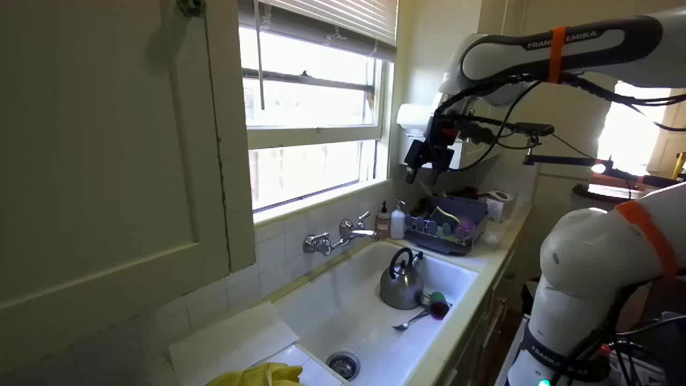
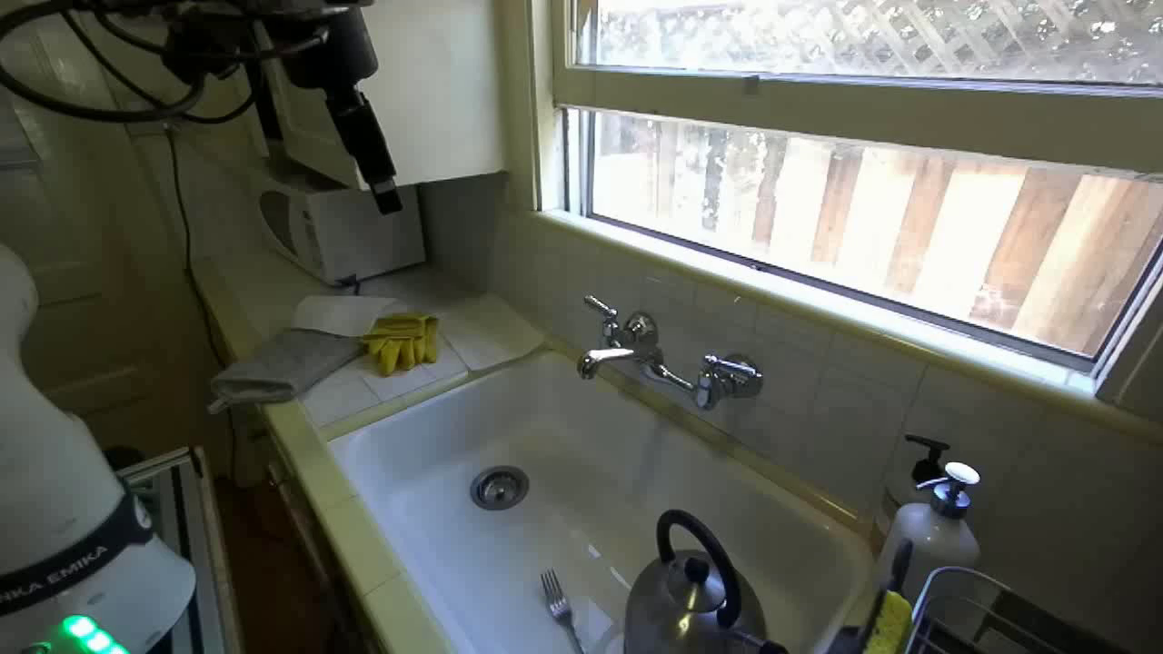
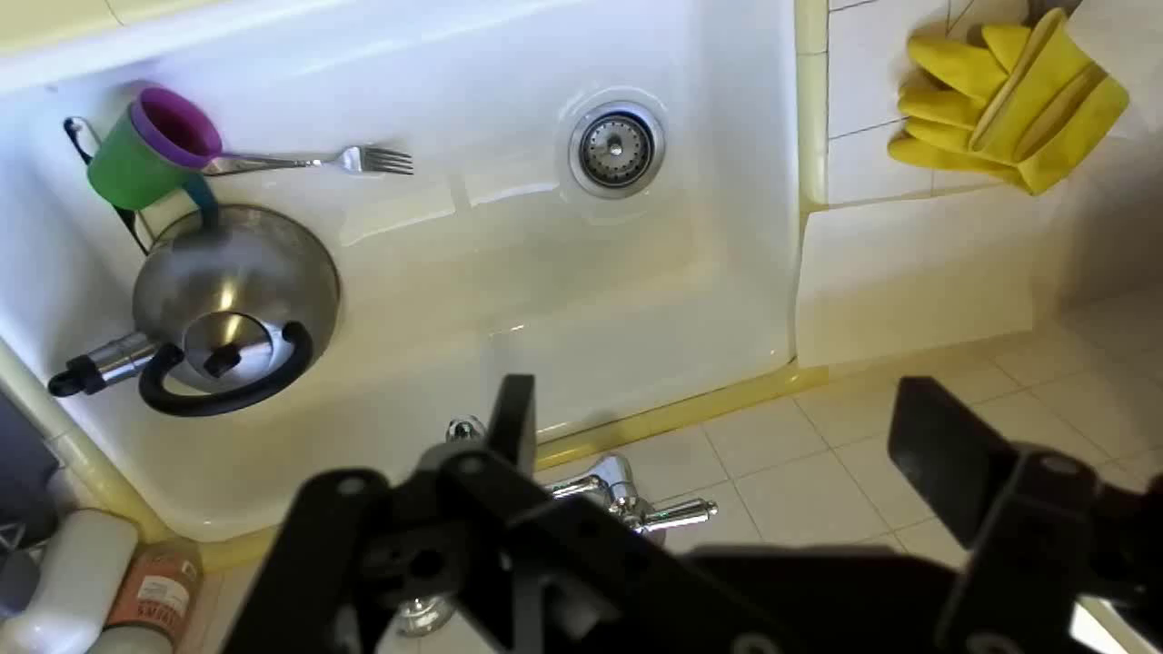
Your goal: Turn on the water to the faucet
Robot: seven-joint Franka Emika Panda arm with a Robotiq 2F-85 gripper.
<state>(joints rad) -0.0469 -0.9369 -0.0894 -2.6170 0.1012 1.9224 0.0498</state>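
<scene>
The chrome faucet [image 1: 351,231] is mounted on the tiled wall below the window, its spout over the white sink [image 1: 343,300]. It also shows in an exterior view [image 2: 650,361], with its lever handles at either side. In the wrist view the faucet [image 3: 618,486] is partly hidden behind one finger; one lever handle points into the space seen between the fingers. My gripper [image 1: 424,175] is open and empty, held high above the sink and apart from the faucet. It also shows in an exterior view [image 2: 386,195] and in the wrist view [image 3: 713,409]. No water stream is visible at the spout.
A silver kettle [image 2: 695,599], stacked cups [image 3: 156,145] and a fork [image 3: 354,160] are in the sink. Soap bottles [image 1: 397,222] and a dish rack [image 1: 447,225] stand at one end. Yellow gloves [image 2: 402,341] lie at the opposite end. A cabinet door [image 1: 107,161] juts beside the window.
</scene>
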